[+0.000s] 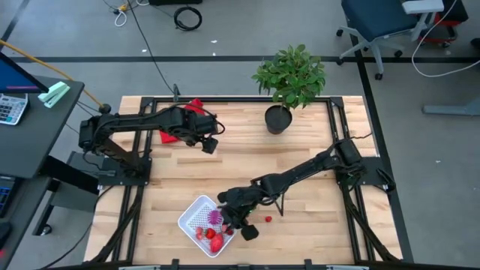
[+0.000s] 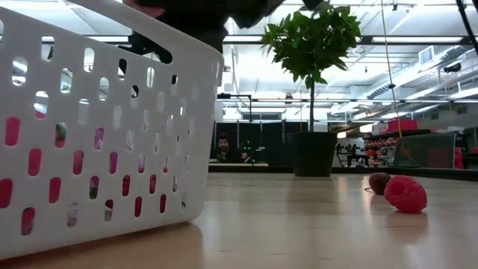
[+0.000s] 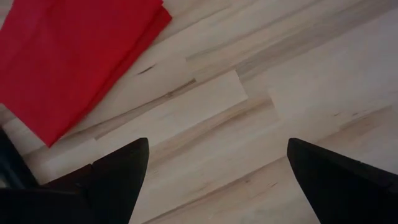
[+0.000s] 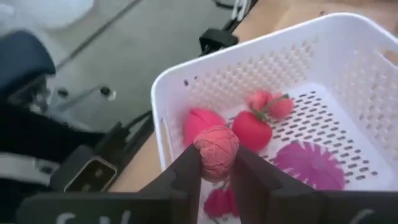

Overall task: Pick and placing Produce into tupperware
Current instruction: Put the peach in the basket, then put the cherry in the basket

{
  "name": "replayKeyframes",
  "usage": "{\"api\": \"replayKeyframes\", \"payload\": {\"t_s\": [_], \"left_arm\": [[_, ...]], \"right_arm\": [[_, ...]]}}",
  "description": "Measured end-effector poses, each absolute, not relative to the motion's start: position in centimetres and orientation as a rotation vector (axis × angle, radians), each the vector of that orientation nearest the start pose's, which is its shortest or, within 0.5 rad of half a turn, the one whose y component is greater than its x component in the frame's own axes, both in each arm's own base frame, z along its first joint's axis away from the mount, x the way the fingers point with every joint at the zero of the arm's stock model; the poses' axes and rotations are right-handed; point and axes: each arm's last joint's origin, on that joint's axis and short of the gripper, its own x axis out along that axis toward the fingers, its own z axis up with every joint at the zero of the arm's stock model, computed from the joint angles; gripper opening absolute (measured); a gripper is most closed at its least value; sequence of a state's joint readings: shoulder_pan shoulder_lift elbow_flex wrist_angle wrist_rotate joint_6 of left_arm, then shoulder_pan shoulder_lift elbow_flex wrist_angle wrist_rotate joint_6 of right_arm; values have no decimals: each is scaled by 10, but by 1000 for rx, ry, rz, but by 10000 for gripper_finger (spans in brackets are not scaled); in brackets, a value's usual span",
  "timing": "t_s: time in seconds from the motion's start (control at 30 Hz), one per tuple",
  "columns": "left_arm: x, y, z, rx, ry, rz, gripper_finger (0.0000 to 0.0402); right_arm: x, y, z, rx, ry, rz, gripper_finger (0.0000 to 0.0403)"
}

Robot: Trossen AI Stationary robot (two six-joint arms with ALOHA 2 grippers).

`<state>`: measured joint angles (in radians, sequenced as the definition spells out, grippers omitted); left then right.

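Observation:
The white tupperware (image 1: 187, 214) stands near the table's front edge, holding several red fruit pieces (image 4: 252, 129) and a spiky purple ball (image 4: 311, 165). My right gripper (image 4: 216, 158) hangs over the container (image 4: 249, 46), shut on a round pinkish-red fruit piece. In the high view it (image 1: 238, 223) is at the container's right side. Another red piece (image 1: 268, 219) lies on the table just right of the container; the low view shows it (image 2: 405, 193) with a darker one (image 2: 379, 181) beside it. My left gripper (image 1: 212, 144) (image 3: 217, 149) waits open at the back left. My right gripper pinches the round fruit piece (image 4: 216, 144) by its two sides between its fingertips (image 4: 186, 171). The fingers slant down from the table's right side. The piece is lifted clear, above the container's floor and the fruit lying there.
A folded red cloth (image 1: 191, 111) (image 3: 68, 56) lies at the back left, under and beside the left arm. A green plant in a black pot (image 1: 279, 118) stands at the back middle. Bare wood spreads across the table's centre (image 1: 247, 161).

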<state>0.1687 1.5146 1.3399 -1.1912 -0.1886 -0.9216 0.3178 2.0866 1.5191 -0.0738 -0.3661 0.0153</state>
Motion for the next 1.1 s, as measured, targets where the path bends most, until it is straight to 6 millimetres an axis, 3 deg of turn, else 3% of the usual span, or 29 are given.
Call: {"api": "replayKeyframes", "payload": {"t_s": [0.27, 0.4, 0.5, 0.57, 0.7, 0.93, 1.1], "left_arm": [[266, 60, 289, -677, 1195, 882, 389], [265, 63, 289, -654, 1207, 868, 389], [265, 65, 289, -637, 1214, 856, 389], [265, 65, 289, -630, 1220, 850, 389], [265, 64, 289, -638, 1221, 853, 389], [267, 58, 288, -763, 1177, 910, 389], [275, 51, 287, -907, 1067, 981, 389]], "right_arm": [[458, 156, 186, 1, 705, 653, 125], [463, 148, 179, 11, 752, 630, 157], [465, 138, 185, 18, 746, 608, 174], [463, 128, 199, 25, 732, 570, 180], [447, 104, 247, 78, 733, 508, 182], [384, 57, 323, 108, 850, 397, 171], [341, 32, 354, 115, 898, 225, 164]]}}
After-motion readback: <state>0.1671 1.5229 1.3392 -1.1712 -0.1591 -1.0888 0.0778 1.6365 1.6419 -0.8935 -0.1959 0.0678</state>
